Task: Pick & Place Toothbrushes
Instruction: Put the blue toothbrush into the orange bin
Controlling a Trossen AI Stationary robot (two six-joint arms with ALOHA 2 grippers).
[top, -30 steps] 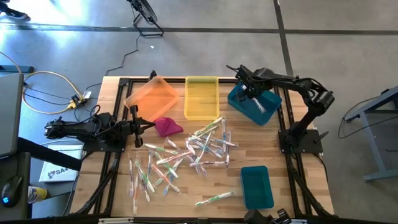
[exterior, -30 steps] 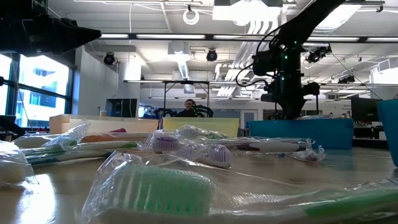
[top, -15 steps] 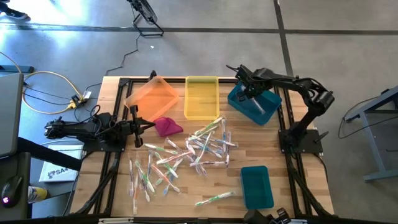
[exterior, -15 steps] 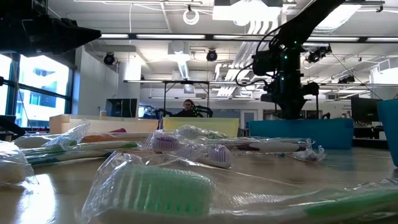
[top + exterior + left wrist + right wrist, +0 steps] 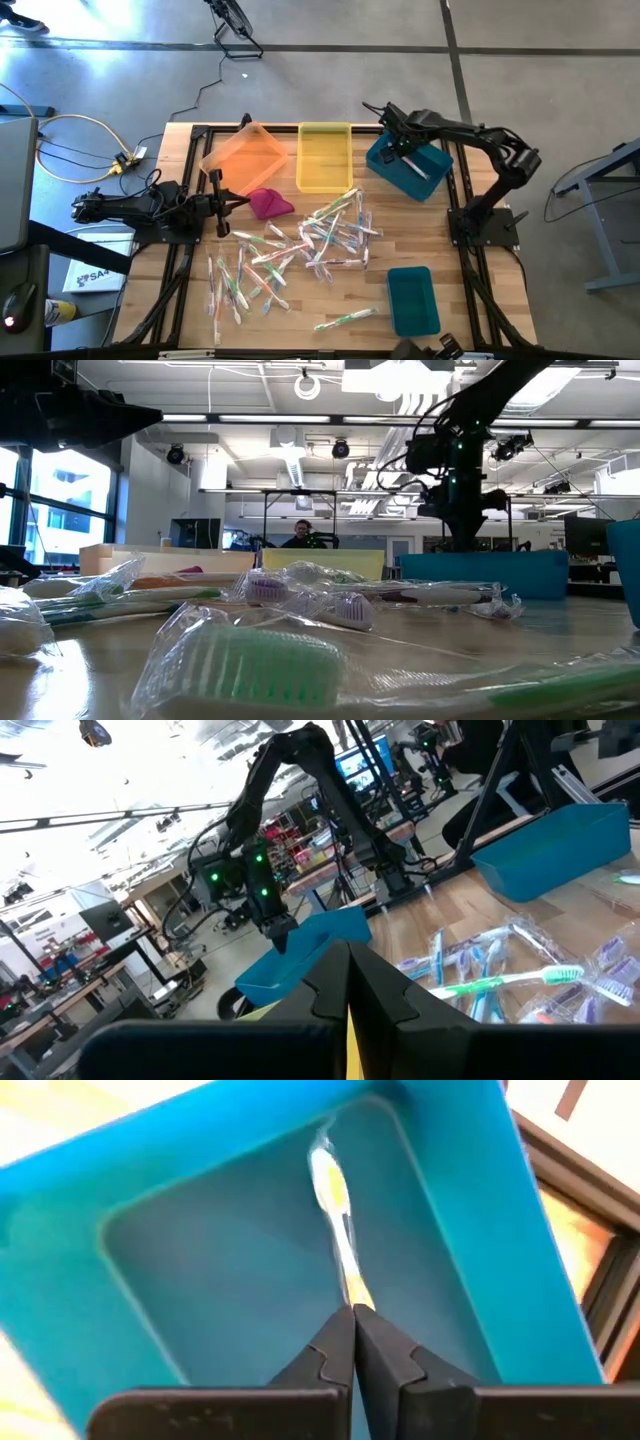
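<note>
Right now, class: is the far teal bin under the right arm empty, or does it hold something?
Not empty. The teal bin holds one wrapped toothbrush lying on its floor, with the shut right gripper above it.

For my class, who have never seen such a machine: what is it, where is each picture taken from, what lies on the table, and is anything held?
Two dark robot arms work at a wooden table. One camera looks straight down, one sits at table height, and one rides on each wrist. Wrapped toothbrushes lie scattered mid-table, beside a magenta cloth and orange, yellow and teal bins. The right tool, shut, hangs over the far teal bin, where one toothbrush lies; whether the tool grips it is unclear. The left tool waits shut at the table's left edge.
</note>
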